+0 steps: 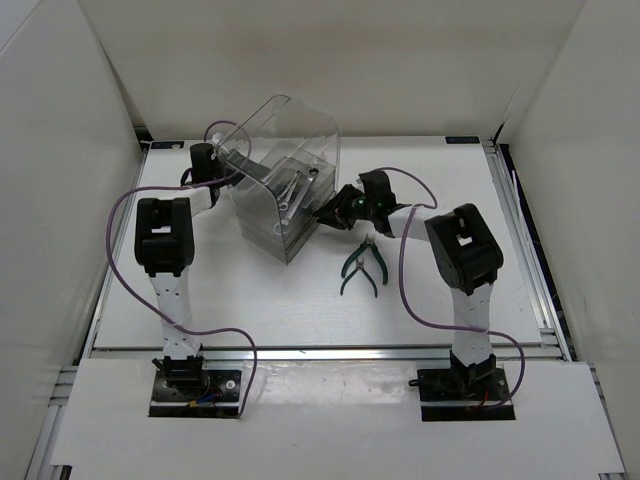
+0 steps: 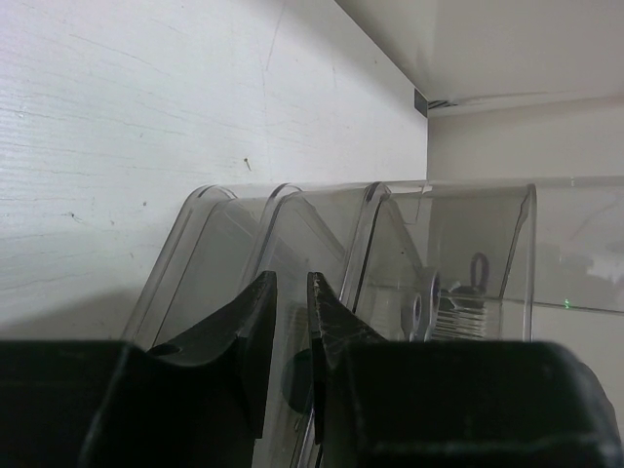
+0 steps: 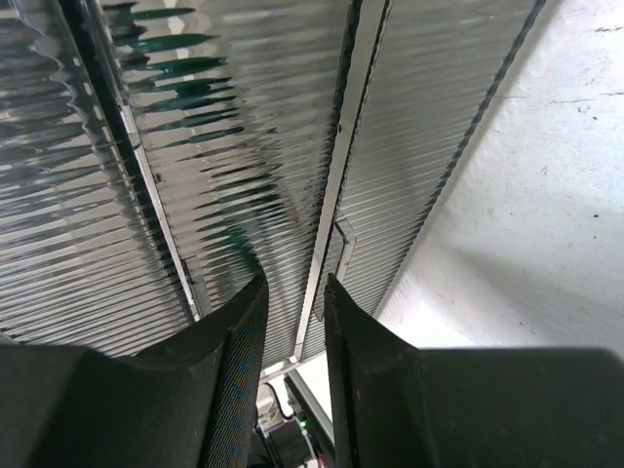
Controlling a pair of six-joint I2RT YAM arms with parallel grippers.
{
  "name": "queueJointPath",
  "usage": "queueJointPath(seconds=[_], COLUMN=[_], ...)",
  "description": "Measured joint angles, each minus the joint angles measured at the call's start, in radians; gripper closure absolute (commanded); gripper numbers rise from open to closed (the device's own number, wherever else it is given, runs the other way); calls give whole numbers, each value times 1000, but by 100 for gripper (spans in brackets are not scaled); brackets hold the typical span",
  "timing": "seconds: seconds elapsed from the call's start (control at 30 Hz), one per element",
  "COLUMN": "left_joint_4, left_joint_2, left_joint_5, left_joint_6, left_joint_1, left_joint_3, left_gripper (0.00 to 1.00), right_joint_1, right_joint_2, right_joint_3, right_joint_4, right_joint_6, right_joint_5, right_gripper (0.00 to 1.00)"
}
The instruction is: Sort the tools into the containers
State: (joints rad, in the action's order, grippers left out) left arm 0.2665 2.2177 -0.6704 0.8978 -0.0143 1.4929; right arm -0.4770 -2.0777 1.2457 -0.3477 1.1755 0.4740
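The clear cabinet stands mid-table, and its drawers face my right arm. Two silver wrenches lie in its top drawer; they also show through the shell in the left wrist view. The green-handled pliers lie on the table in front of the cabinet. My left gripper is nearly shut, with the shell's clear wall between its fingers. My right gripper is pressed close to the ribbed drawer fronts, jaws part open with nothing between them yet. A green blur behind the ribs may be the screwdriver.
White walls enclose the table on three sides. A metal rail runs along its right edge. Purple cables loop from both arms over the near table.
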Motion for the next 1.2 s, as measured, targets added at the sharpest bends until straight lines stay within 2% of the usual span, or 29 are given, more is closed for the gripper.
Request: queueJointPath(seconds=[0.5, 0.67, 0.7, 0.87, 0.97, 1.2], left_joint_4=[4, 7, 6, 25, 36, 40], left_joint_2=[0, 0, 0, 0, -1, -2], left_joint_5=[-4, -15, -15, -16, -17, -18], left_joint_6=[6, 16, 16, 27, 35, 37], left_joint_1=[2, 8, 8, 11, 15, 17], left_joint_3=[-5, -13, -13, -26, -40, -47], left_gripper=[68, 68, 67, 68, 68, 67], right_joint_1=[5, 5, 5, 6, 5, -8], right_joint_2=[-64, -64, -68, -91, -93, -103], right_joint_3=[33, 16, 13, -4, -43, -145], right_joint_4=[30, -8, -22, -134, -222, -451], right_joint_6=[3, 23, 32, 102, 134, 212], right_joint_5=[22, 18, 19, 43, 29, -42], right_gripper=[66, 66, 67, 90, 97, 100])
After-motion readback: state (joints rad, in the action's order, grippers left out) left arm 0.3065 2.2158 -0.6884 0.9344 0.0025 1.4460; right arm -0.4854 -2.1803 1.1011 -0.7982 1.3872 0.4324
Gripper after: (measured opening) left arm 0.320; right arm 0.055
